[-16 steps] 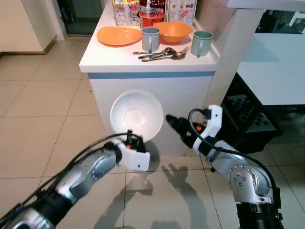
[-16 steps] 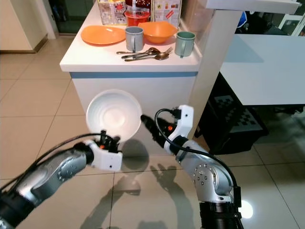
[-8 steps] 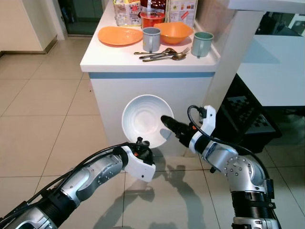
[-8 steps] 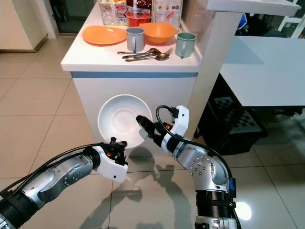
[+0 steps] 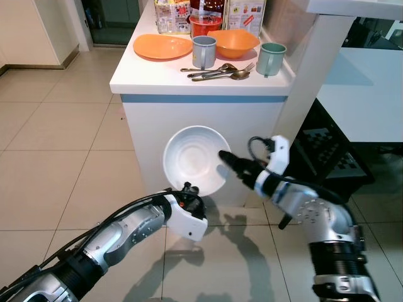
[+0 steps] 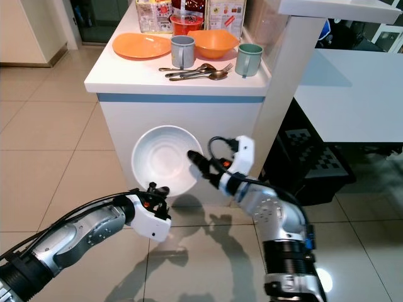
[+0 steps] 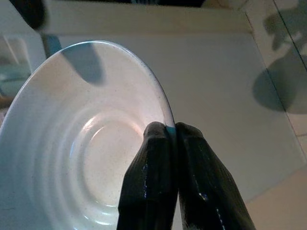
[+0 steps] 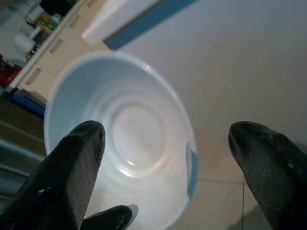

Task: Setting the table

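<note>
White bowl [image 5: 195, 160] stays pinched by left end effector [image 7: 171, 130]; right end effector [image 8: 165, 143], spread open, has reached its rim

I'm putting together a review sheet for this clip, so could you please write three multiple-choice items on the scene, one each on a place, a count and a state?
1. Where is the white bowl?
A. On the counter
B. Held up in front of the counter's side
C. On the floor

2. How many cups stand on the counter?
A. One
B. Two
C. Four

3. What is the left gripper doing?
A. Shut on the bowl's rim
B. Open above the bowl
C. Holding a fork

Answers:
1 B: the bowl hangs below the countertop.
2 B: a grey cup and a green cup.
3 A: its fingers pinch the rim, while the right gripper is open beside it.
</note>
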Controlling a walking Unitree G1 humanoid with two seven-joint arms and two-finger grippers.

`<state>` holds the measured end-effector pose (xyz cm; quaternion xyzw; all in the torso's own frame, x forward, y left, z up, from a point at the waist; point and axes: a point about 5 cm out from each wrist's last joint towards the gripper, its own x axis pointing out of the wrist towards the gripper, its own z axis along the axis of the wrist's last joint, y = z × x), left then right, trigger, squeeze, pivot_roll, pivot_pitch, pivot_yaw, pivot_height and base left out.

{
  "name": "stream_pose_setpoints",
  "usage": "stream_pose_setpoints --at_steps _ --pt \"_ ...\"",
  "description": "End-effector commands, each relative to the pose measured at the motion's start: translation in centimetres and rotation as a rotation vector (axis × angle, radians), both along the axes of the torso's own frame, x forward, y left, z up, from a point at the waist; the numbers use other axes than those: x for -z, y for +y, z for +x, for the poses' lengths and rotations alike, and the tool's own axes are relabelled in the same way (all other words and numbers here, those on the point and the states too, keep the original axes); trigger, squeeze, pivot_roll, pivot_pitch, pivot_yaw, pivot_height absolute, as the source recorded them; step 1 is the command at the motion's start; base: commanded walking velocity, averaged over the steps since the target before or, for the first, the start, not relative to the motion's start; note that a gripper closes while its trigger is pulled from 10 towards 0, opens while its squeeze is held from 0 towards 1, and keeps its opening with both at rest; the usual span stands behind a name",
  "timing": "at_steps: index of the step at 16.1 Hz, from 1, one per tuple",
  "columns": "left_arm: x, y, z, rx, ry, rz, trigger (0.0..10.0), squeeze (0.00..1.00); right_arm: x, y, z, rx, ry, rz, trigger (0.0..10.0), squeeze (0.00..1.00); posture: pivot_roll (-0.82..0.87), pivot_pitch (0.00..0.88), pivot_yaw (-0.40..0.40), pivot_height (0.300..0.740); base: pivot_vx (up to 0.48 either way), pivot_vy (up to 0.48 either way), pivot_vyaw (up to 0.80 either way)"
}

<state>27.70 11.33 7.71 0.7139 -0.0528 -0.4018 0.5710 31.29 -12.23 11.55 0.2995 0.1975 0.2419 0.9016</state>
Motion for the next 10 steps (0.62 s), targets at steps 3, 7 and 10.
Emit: stream_pose_setpoints --at_steps 3,7,10 --pt "-0.9 1.2 1.7 -0.059 -0.048 -0.015 10.0 0.00 -1.8 -1.4 0.2 -0.009 -0.100 0.008 10.0 0.00 0.09 0.000 -0.053 0.740 0.000 0.000 0.00" --pt "-2.0 -0.2 2.1 -0.002 -0.097 -0.045 10.0 0.00 0.0 -0.9 1.0 -0.008 -0.053 -0.074 10.0 0.00 0.09 0.000 -0.053 0.740 0.000 0.000 0.00" --pt "-2.6 -1.7 1.7 0.061 -0.110 -0.065 10.0 0.00 0.8 -0.5 2.2 0.036 -0.042 -0.104 10.0 0.00 0.09 0.000 -0.057 0.740 0.000 0.000 0.00"
